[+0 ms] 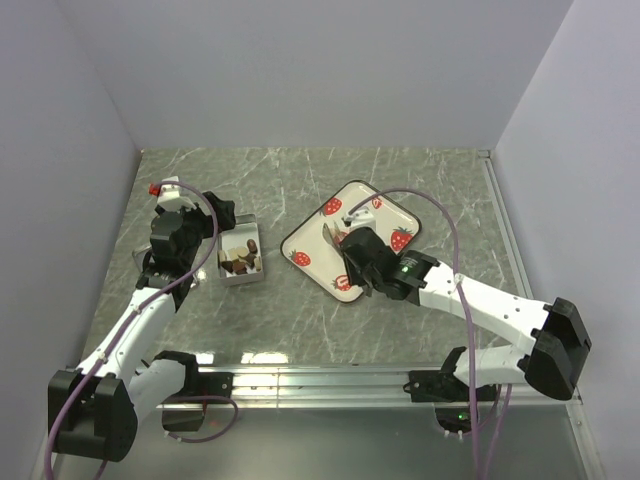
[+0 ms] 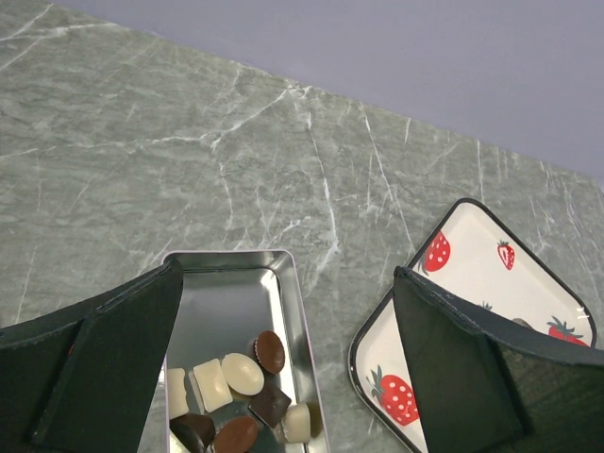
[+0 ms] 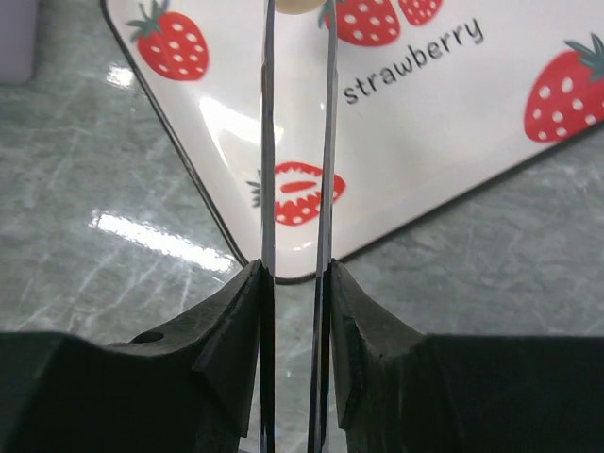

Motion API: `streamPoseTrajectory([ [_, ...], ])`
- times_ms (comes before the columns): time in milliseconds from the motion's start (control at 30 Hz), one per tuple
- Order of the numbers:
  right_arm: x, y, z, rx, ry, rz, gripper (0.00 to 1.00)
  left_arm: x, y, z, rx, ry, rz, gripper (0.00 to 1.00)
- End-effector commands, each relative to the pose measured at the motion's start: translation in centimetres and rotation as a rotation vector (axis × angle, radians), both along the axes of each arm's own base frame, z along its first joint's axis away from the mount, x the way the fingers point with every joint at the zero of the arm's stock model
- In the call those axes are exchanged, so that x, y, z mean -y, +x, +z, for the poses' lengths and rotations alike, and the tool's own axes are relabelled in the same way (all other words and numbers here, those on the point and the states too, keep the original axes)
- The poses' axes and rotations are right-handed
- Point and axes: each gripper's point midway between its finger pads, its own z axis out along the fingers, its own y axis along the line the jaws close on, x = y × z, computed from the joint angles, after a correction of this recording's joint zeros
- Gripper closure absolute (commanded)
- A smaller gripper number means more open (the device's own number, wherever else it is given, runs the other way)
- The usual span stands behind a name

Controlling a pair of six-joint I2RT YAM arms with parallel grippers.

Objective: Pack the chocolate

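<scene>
Currently, most of the chocolate (image 2: pixel 242 374) lies in the tin (image 2: pixel 226 283), a small open metal box on the left part of the table (image 2: pixel 189 142). Several pieces, some dark brown and some cream, are bunched at its near end, and the far end shows bare metal.

The left gripper (image 2: pixel 288 274) hangs over the tin with its 2 fingers (image 2: pixel 113 349) spread wide and nothing between them. In the left wrist view, 1 finger sits left of the tin and the other over the tray.

The tray (image 2: pixel 472 245) lies right of the tin, close by but not touching it. It is white with a dark rim, turned corner-on to the arms, and printed with red strawberries (image 3: pixel 172 49) and the word "strawberry".

The right gripper (image 3: pixel 297 28) is over the tray's near-left part. Its 2 thin fingers (image 3: pixel 267 142) stand nearly together, with only a narrow slot between them. At their tips sits 1 cream piece (image 3: pixel 298 6), filling the slot from finger to finger, so it looks pinched. It is cut off by the top edge of the right wrist view, so its shape cannot be told.
</scene>
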Motion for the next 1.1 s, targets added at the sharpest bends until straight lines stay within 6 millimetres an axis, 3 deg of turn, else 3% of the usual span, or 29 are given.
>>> streamPoseTrajectory([
  [0, -2.7, 2.1, 3.9, 0.102, 0.110, 0.031, 0.68, 0.3, 0.5, 2.2, 0.057, -0.005, -0.007, 0.01],
  [300, -8.6, 1.5, 6.1, 0.132, 0.124, 0.198, 0.68, 0.3, 0.5, 2.2, 0.058, -0.007, -0.009, 0.01],
  [600, -15.3, 0.0, 6.2, 0.104, 0.080, 0.370, 0.68, 0.3, 0.5, 2.2, 0.056, -0.004, -0.004, 0.01],
  [800, -17.9, -0.3, 5.6, 0.085, 0.064, 0.434, 0.68, 0.2, 0.5, 2.1, 0.054, -0.004, -0.001, 0.01],
  [1067, -19.3, -0.6, 4.9, 0.069, 0.053, 0.471, 0.63, 0.1, 0.4, 2.1, 0.056, -0.005, 0.005, 0.00],
])
